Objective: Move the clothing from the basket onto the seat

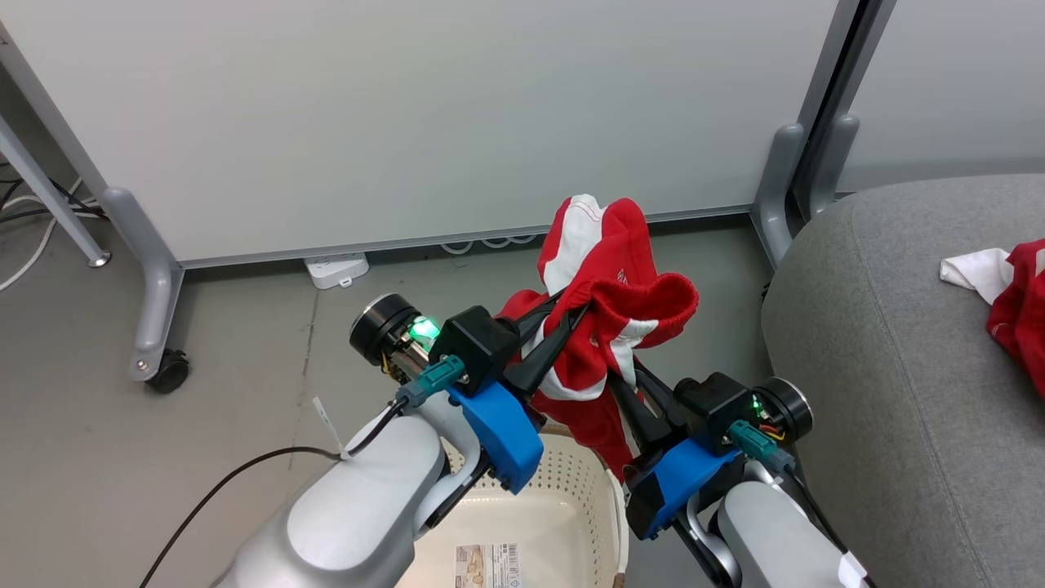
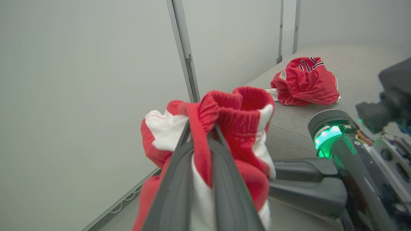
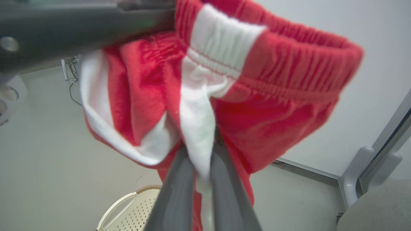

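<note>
Red shorts (image 1: 608,269) with white side stripes hang in the air above the cream basket (image 1: 563,506), held by both grippers. My left gripper (image 1: 575,306) is shut on the red waistband (image 2: 200,128). My right gripper (image 1: 612,380) is shut on a white stripe (image 3: 200,150) lower down. The second red garment (image 1: 1016,306), with dark white-outlined lettering (image 2: 306,64) and a white part, lies crumpled on the grey seat (image 1: 882,367) at the right. The basket's inside shows a paper label and no clothing.
A white partition wall (image 1: 408,114) on grey wheeled feet (image 1: 155,327) stands behind. A power strip (image 1: 336,269) and cables lie on the grey floor at its base. A second partition post (image 1: 780,196) stands beside the seat's left edge.
</note>
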Robot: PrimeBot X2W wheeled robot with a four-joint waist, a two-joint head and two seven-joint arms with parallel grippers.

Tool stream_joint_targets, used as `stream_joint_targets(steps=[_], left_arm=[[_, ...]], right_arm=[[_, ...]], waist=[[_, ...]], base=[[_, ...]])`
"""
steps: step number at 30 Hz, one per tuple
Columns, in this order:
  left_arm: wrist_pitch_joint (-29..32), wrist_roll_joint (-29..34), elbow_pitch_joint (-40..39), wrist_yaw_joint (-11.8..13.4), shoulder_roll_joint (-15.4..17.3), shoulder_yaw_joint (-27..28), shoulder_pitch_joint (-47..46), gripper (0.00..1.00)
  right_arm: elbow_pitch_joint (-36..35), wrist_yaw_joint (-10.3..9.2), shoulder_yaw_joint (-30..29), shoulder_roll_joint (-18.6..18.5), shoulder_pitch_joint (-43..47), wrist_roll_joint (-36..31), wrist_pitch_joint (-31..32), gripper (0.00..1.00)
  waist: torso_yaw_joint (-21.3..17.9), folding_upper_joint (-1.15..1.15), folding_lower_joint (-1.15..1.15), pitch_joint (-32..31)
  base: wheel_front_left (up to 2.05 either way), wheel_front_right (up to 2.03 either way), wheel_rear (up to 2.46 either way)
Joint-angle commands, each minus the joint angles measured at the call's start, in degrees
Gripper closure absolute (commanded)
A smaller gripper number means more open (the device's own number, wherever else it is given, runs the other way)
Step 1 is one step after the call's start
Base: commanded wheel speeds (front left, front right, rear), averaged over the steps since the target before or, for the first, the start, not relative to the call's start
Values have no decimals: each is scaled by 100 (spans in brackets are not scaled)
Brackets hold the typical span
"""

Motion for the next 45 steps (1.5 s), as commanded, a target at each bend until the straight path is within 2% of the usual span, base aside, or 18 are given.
stream_joint_targets(steps=[1, 7, 8, 9, 10, 29, 36, 45], left_arm=[[-25, -16, 19, 27, 33, -6, -84, 100], [-20, -52, 59, 30, 29, -39, -99, 100], [-24, -45, 65, 49, 32, -40, -106, 45], [-24, -45, 65, 49, 32, -40, -106, 45], [-37, -31, 68, 72, 33, -44, -114, 0], [-72, -53, 48, 140, 89, -112, -196, 0], [-29, -51, -80, 142, 133, -151, -234, 0], [52, 4, -226, 136, 222, -259, -302, 0]], right_arm=[[-37, -6, 19, 23, -82, 28, 1, 100], [-60, -6, 33, 24, -50, 82, 1, 100], [-64, -6, 36, 24, -40, 86, 1, 100], [-64, -6, 36, 24, -40, 86, 1, 100], [-69, -6, 38, 24, -37, 86, 1, 100], [-171, -6, -123, 18, -72, 175, 1, 100], [-339, -6, -396, 16, -157, 130, 1, 100], [-609, -6, -864, 18, -171, 69, 0, 100]], waist=[[-9, 0, 0, -2], [-29, 0, 0, -22], [-33, 0, 0, -22], [-33, 0, 0, -22], [-38, 0, 0, -20], [-232, 0, 0, 99], [-609, 0, 0, 297], [-1371, 0, 0, 591]], base=[[0, 0, 0], [0, 0, 0], [0, 0, 0], [0, 0, 0], [0, 0, 0], [0, 0, 0], [0, 0, 0], [0, 0, 0]])
